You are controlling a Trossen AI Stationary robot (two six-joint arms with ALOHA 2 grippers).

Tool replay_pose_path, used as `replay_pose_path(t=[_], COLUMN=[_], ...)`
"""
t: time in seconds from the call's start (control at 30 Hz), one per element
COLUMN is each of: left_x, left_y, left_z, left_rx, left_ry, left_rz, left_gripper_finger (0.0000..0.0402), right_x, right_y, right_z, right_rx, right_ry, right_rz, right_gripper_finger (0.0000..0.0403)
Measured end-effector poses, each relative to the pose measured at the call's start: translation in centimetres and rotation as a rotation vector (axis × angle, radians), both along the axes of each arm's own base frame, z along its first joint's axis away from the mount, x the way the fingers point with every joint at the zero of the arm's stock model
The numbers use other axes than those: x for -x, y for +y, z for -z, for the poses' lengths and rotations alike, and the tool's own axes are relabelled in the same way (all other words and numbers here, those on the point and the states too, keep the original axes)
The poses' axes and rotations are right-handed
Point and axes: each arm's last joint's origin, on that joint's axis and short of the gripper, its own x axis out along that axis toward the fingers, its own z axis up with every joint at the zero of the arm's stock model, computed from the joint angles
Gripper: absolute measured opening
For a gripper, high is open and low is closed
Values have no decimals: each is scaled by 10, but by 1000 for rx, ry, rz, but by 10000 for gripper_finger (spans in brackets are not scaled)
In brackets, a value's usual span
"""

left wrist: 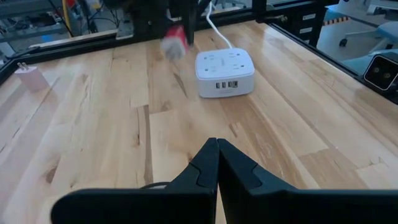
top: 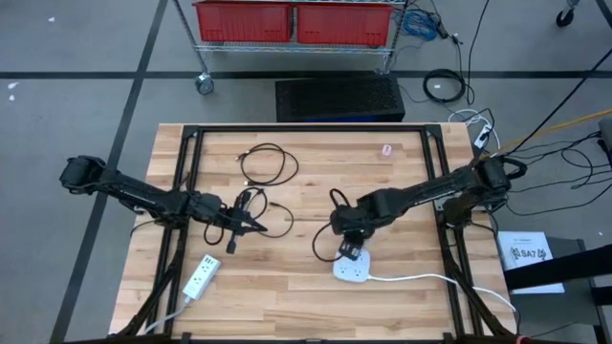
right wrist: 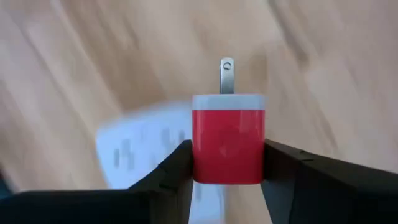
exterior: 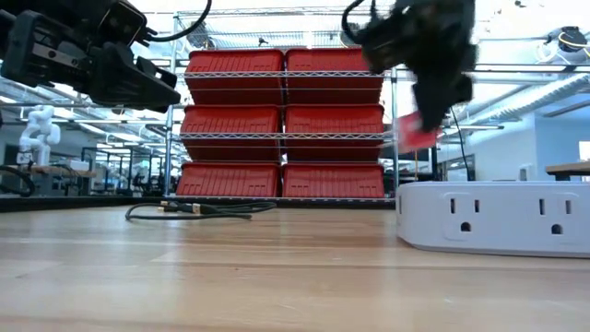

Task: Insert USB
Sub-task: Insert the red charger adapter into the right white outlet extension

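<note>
Red USB charger (right wrist: 228,138), pinched in right tool (right wrist: 227,163), hangs just above white power strip (top: 353,268), prongs fwd; left tool (left wrist: 217,163) pressed together, farther off.

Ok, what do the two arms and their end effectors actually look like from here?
Both arms are dark, slim and jointed. The left end effector has two matte black, wedge-shaped fingers tapering to a point. The right end effector has the same black angular fingers. No markings show on either.

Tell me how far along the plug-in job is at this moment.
Done: the right gripper has the red charger clamped between its fingers. In hand: it is carrying the charger above the white power block. Left: seating the prongs in an outlet. The left gripper waits shut over the table.
</note>
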Motion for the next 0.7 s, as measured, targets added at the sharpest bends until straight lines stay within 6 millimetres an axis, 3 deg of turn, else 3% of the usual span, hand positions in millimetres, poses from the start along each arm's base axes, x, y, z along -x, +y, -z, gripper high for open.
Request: replay_pose_path(t=[0.13, 0.27, 0.7], left_x=[0, 0, 0], left_y=[0, 0, 0], left_z=[0, 0, 1], left_rx=[-1, -1, -1], left_ry=[3, 3, 6], left_rz=[0, 0, 0], left_gripper_finger=[8, 8, 8], right_x=[10, 14, -3], right_y=[5, 7, 20], right_z=[-22, -29, 20], right_rx=[-49, -112, -244], right_ry=[179, 250, 478], right_rz=[-36, -35, -117], right_gripper_finger=[114, 114, 114])
